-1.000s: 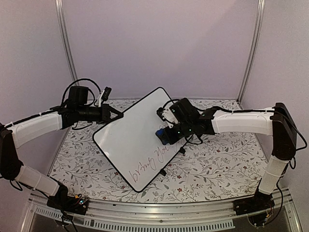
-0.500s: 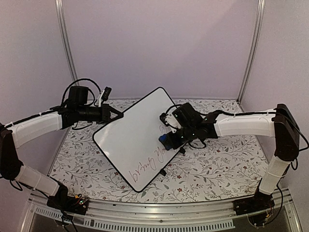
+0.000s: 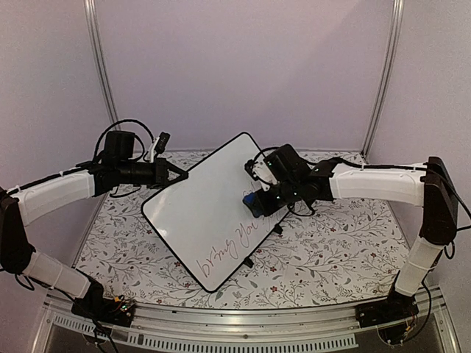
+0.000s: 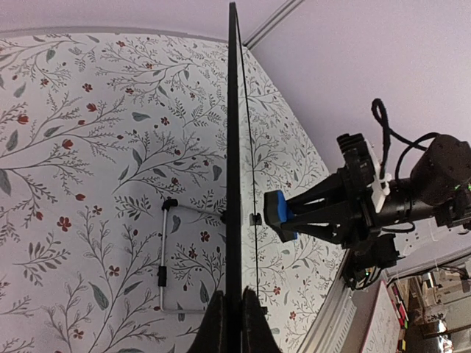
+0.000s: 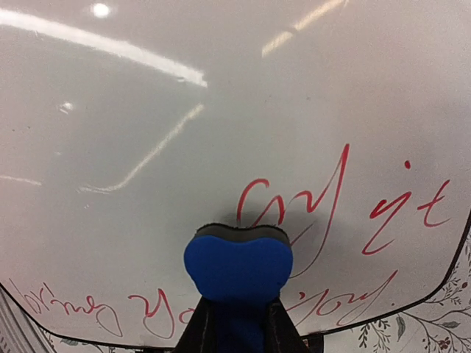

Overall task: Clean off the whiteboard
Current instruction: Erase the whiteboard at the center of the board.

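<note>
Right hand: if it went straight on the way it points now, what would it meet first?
The whiteboard, near the red writing. The blue eraser held in the right hand would touch first; the left wrist view seems to show a small gap between them.

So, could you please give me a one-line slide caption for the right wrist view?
The right gripper points its clamped blue eraser at red handwriting on the whiteboard.

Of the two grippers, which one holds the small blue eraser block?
The right gripper: it is shut on the small blue eraser block. The left gripper instead clamps the black rim of the large white whiteboard.
</note>
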You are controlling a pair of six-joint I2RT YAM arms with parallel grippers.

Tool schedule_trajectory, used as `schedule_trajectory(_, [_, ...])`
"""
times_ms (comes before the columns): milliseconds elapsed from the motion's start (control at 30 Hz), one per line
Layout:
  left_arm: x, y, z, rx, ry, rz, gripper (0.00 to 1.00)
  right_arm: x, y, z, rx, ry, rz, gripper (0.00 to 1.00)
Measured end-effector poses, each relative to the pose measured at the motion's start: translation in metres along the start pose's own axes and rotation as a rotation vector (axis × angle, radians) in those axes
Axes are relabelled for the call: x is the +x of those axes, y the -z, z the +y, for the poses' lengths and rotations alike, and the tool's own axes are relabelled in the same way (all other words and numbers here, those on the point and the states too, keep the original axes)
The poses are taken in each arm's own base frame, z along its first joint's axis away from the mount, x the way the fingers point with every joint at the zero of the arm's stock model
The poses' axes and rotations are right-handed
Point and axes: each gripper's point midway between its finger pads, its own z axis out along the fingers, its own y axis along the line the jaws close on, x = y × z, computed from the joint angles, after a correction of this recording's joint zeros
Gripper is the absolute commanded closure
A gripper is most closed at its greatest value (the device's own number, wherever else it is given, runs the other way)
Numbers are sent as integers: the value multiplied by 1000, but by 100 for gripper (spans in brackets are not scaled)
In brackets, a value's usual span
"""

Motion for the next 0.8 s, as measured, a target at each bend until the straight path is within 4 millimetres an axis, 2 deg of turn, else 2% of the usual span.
schedule_trajectory(200, [0,0,0,0,0,0,100,-60,18,-8,13,-8,-130,94])
schedule_trajectory(300, [0,0,0,0,0,0,100,-73,14,-10,16,-9,-148,94])
schedule_trajectory(500, [0,0,1,-6,5,0,100,-57,-14,-14,18,-14,-89,95])
schedule_trajectory(800, [1,0,2,-10,13,2,100,-50,-17,-9,-45,-30,-103,95])
